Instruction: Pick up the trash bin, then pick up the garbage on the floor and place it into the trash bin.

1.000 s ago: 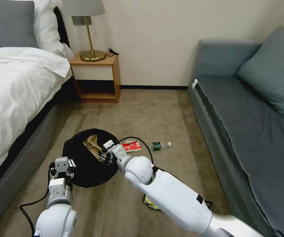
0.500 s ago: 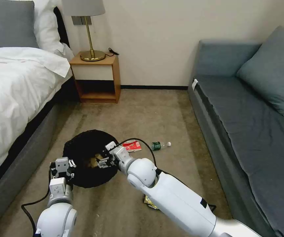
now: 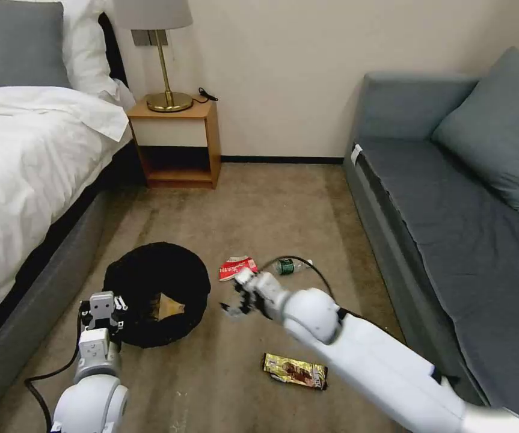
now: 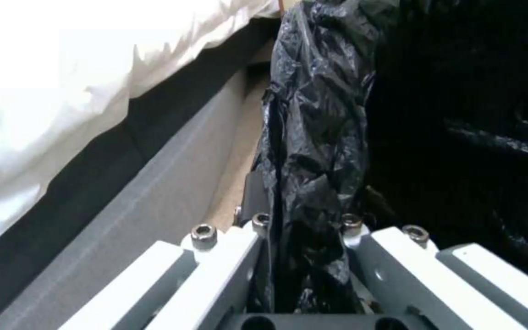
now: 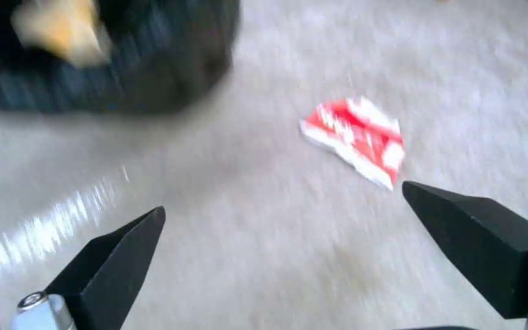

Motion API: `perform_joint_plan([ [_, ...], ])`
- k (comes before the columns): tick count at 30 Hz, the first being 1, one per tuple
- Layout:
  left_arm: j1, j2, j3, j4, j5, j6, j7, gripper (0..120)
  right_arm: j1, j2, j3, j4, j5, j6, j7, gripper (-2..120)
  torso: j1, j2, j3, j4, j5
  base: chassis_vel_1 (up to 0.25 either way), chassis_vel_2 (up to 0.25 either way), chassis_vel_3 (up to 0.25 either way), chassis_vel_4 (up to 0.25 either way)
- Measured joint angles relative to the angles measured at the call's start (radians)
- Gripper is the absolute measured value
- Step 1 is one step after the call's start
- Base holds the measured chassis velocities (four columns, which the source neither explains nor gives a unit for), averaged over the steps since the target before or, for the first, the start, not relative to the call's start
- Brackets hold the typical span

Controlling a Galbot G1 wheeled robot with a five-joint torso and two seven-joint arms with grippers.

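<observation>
The trash bin, lined with a wrinkly black bag, hangs low over the carpet. My left gripper is shut on its left rim, the liner pinched between the fingers. A brown paper bag lies inside the bin. My right gripper is open and holds nothing, just right of the bin and close to the red-and-white wrapper. The clear bottle with a green label lies beyond it. The gold-brown snack wrapper lies nearer me.
A bed runs along the left and a grey sofa along the right. A wooden nightstand with a brass lamp stands at the far wall. A black cable loops from my right arm over the bottle.
My right gripper let the brown paper bag drop into the bin, then swung out to the right over the floor near the red wrapper. The bin shifted slightly left with my left arm.
</observation>
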Motion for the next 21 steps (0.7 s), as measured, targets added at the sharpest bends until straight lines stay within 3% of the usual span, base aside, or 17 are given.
perform_joint_plan([
  [6, 0.0, 0.002, 0.001, 0.0, 0.007, 0.0, 0.001, 1, -0.128, -0.089, -0.006, 0.004, -0.099, 0.0, -0.05, 100, 0.0, 0.0, 0.0, 0.0, 0.0003, 0.0, 0.0, 0.0, 0.0],
  [13, 0.002, 0.011, 0.001, -0.009, 0.01, 0.003, 0.001, 1, -0.214, -0.123, -0.033, -0.025, -0.164, -0.003, -0.081, 100, 0.0, 0.0, 0.0, 0.0002, 0.0002, 0.0, 0.0, 0.0, 0.0],
  [21, 0.017, 0.009, 0.0, -0.01, 0.015, 0.003, 0.001, 1, -0.222, -0.134, -0.071, -0.078, -0.202, -0.003, -0.102, 100, 0.0, 0.0, 0.0, 0.0003, 0.0001, 0.0, 0.0, 0.0, 0.0],
])
